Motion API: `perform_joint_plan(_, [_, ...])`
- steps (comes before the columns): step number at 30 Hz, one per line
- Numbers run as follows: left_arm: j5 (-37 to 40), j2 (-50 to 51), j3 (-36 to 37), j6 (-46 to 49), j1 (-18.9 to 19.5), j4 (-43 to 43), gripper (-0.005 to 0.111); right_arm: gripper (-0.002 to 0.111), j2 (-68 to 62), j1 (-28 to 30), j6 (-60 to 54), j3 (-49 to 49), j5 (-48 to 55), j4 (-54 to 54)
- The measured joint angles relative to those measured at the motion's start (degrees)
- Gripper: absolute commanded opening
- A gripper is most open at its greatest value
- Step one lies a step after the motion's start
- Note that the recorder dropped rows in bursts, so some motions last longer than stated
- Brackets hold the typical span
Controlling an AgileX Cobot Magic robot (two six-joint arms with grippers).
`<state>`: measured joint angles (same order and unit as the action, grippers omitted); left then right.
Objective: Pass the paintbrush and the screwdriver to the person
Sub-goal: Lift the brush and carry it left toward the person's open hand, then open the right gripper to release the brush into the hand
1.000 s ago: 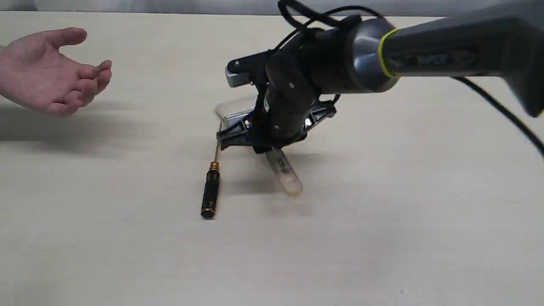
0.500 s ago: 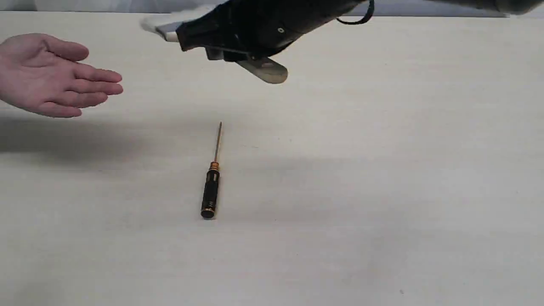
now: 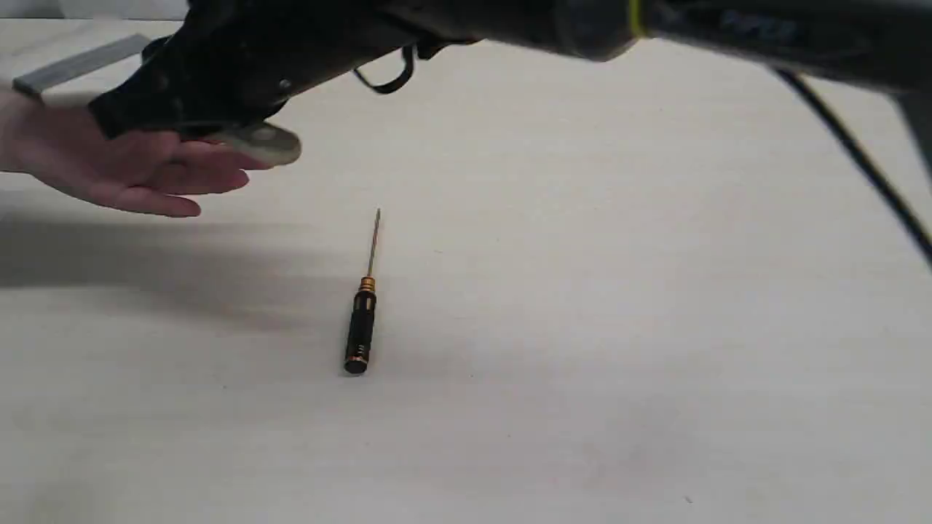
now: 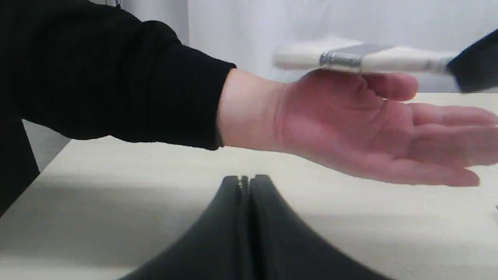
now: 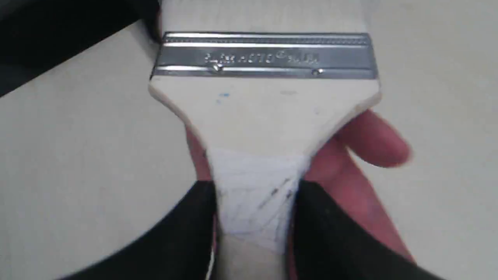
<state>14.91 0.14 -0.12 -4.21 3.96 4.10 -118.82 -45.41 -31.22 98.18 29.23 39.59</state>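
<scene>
While the right hand (image 5: 255,202) clamps the paintbrush (image 3: 73,67) by the narrow part of its wooden handle, both jaws pressed against the handle's sides, the brush hangs roughly level over the person (image 3: 131,171), whose open palm faces up at the upper left of the exterior view. The silver ferrule juts out past the wrist toward the left edge of that frame. The rounded end of the handle pokes out from under the black hand, above the fingers (image 3: 211,178). From the left wrist camera the brush runs just above the thumb; whether it touches the skin I cannot tell. The right wrist camera shows palm and a fingertip directly beneath the handle's flare.

The screwdriver (image 3: 362,327) lies on the bench (image 3: 619,327) near the middle of the exterior view, to the lower right of the palm and well apart from it. Its thin shaft points toward the top of the frame and its black handle toward the bottom. The left hand (image 4: 245,186) sits low over the bench, jaws closed together with nothing between them.
</scene>
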Motion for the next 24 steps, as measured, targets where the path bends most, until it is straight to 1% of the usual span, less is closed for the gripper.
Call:
perform_joint_plan(2, [0.0, 0.0, 0.0, 0.0, 0.0, 0.0, 0.0, 0.02, -2.6, -0.4, 0.0, 1.6, 0.2, 0.2])
perform_joint_plan(6, [0.0, 0.0, 0.0, 0.0, 0.0, 0.0, 0.0, 0.047, -6.4, -0.4, 0.0, 3.2, 1.2, 0.4])
perform_joint_plan(7, [0.0, 0.0, 0.0, 0.0, 0.0, 0.0, 0.0, 0.05, -6.6, -0.4, 0.0, 3.2, 1.4, 0.4])
perform_joint_plan(9, [0.0, 0.0, 0.0, 0.0, 0.0, 0.0, 0.0, 0.05, -7.1, -0.4, 0.0, 3.2, 1.6, 0.4])
perform_joint_plan(14, [0.0, 0.0, 0.0, 0.0, 0.0, 0.0, 0.0, 0.046, -6.9, -0.4, 0.0, 3.6, 2.2, 0.4])
perform_joint_plan(17, [0.0, 0.0, 0.0, 0.0, 0.0, 0.0, 0.0, 0.044, -5.7, -0.3, 1.0, 3.6, 3.2, -1.5])
perform_joint_plan(20, [0.0, 0.0, 0.0, 0.0, 0.0, 0.0, 0.0, 0.044, -2.7, 0.2, 7.8, 3.6, 4.7, -7.5])
perform_joint_plan(24, [0.0, 0.0, 0.0, 0.0, 0.0, 0.0, 0.0, 0.044, 2.4, 0.9, 23.0, 3.7, 11.1, -22.3])
